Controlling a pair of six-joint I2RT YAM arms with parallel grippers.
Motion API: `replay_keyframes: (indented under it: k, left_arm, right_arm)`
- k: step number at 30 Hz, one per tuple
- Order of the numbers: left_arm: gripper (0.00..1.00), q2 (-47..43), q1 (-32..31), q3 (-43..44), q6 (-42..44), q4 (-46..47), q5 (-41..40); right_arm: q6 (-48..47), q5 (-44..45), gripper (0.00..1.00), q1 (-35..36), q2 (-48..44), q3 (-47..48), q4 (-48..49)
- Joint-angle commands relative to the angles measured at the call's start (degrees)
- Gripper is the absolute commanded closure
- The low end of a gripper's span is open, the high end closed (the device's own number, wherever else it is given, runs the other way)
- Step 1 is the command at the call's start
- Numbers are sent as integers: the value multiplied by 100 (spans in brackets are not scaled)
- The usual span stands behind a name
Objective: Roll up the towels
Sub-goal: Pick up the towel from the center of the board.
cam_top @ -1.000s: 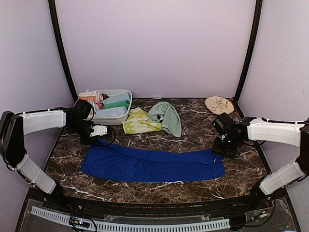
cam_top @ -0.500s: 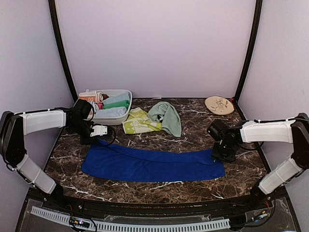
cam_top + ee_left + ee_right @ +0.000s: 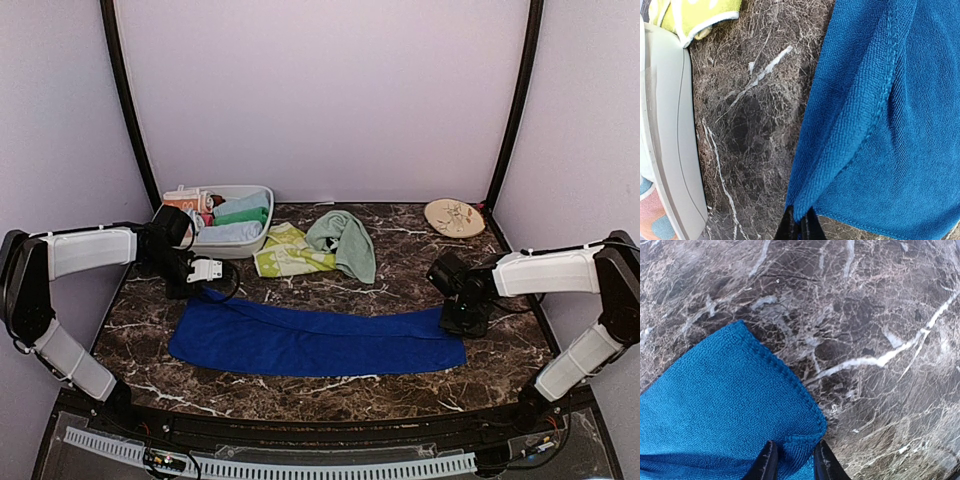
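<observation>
The long royal blue towel (image 3: 310,340) lies flat across the front of the marble table. My left gripper (image 3: 203,290) is shut on its far left corner, and the cloth (image 3: 890,125) is pinched between the fingers (image 3: 800,225). My right gripper (image 3: 455,320) is low at the towel's far right corner. Its jaws stand a little apart astride the bunched hem (image 3: 805,432), with the gripper (image 3: 795,462) resting on the cloth (image 3: 715,405). The pale mint towel (image 3: 345,240) lies crumpled at the back centre, partly over the yellow-green patterned towel (image 3: 283,255).
A white bin (image 3: 262,215) holding rolled cloths stands at the back left, close to my left gripper; its wall (image 3: 670,150) shows in the left wrist view. A round beige patterned plate (image 3: 454,216) lies at the back right. Dark frame posts rise at both back corners.
My right gripper has moved left and down onto the blue towel's far right corner. The left arm and the towels have not moved.
</observation>
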Motion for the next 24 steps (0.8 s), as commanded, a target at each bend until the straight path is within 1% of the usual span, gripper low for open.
replay_keyframes:
  k: [1,3,4,10,18,23,24]
  left_arm:
    - [98,-184,44,-72,-1,-58,-17]
    - [98,-201,45,-85,-1,-68,-18]
    - [98,-210,40,-95,-1,-65,-17]
    - [98,-230,41,-124,-10,-54,-29]
    - [99,-221,43,-134,-10,-37,-39]
    - [99,-226,44,-148,-19,-37,-35]
    - [99,-230,46,-154,-22,-29,-43]
  right_arm:
    - [-100,166,73,4,2,149,-27]
    - [-144,172,64,-1,12,220,-40]
    - [-153,164,62,-1,20,246,-44]
    - [-179,164,60,-33,170,370,2]
    - [-219,116,61,-142,221,123,101]
    - [-245,118,69,-221,104,-19,70]
    - [-245,106,70,-227,69,-36,54]
